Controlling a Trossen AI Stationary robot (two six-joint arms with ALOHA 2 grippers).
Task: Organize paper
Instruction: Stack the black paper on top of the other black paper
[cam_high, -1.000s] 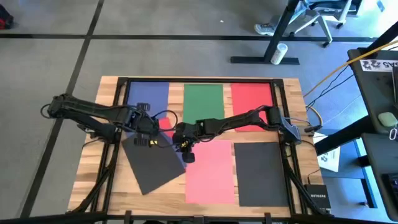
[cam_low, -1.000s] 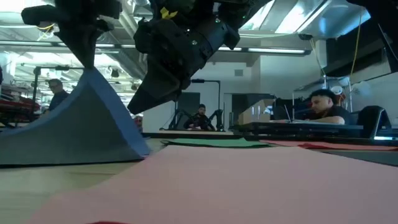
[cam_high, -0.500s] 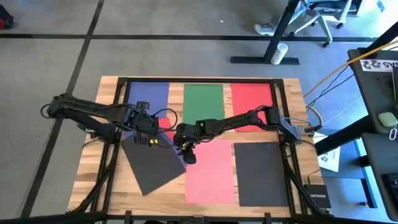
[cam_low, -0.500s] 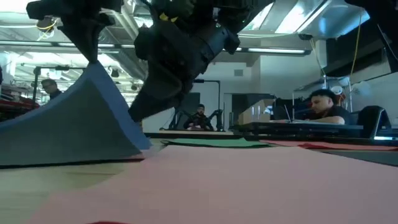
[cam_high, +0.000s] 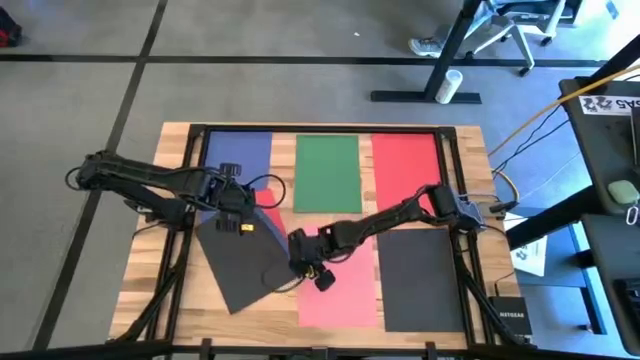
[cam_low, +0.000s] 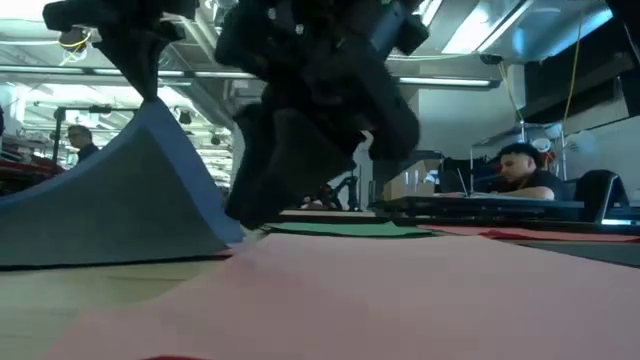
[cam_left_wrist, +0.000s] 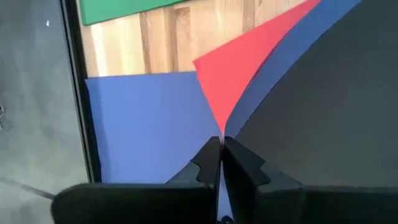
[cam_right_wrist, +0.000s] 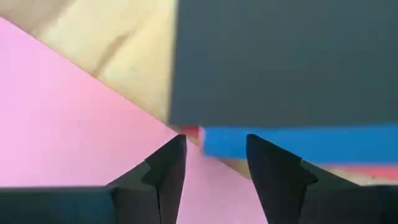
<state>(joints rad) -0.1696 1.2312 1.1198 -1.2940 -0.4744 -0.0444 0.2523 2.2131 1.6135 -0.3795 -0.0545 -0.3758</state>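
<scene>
From above, I take the green sheet (cam_high: 328, 172) at the far middle of the wooden table (cam_high: 140, 255) as my mark. A blue sheet (cam_high: 238, 155) lies to its left and a red sheet (cam_high: 405, 160) to its right, each apart from it. Nearer than the green sheet lies a salmon pink sheet (cam_high: 345, 295), with a dark grey sheet (cam_high: 420, 280) squarely to that one's right. To the near left of the green sheet a second dark grey sheet (cam_high: 240, 265) lies skewed, and another red sheet (cam_high: 268, 212) peeks out at its far corner. My left gripper (cam_high: 243, 213) sits at that corner; my right gripper (cam_high: 312, 268) hangs over the salmon pink sheet's left edge, directly nearer than the green sheet.

From table height, the green sheet (cam_low: 350, 229) is a thin strip far back. In front of it, to the left, the skewed dark sheet (cam_low: 120, 200) rises in a curve to a peak held from above, and my right gripper (cam_low: 285, 170) looms dark above the salmon pink sheet (cam_low: 400, 295).

My left wrist camera shows my fingers (cam_left_wrist: 239, 165) pressed together on lifted sheets: red (cam_left_wrist: 249, 71), a blue layer, and dark grey (cam_left_wrist: 329, 112), with the green sheet (cam_left_wrist: 124, 9) beyond.

My right wrist camera shows my fingers (cam_right_wrist: 165, 168) parted, holding nothing, above the pink sheet (cam_right_wrist: 68, 118) and the dark sheet's corner (cam_right_wrist: 280, 62).
</scene>
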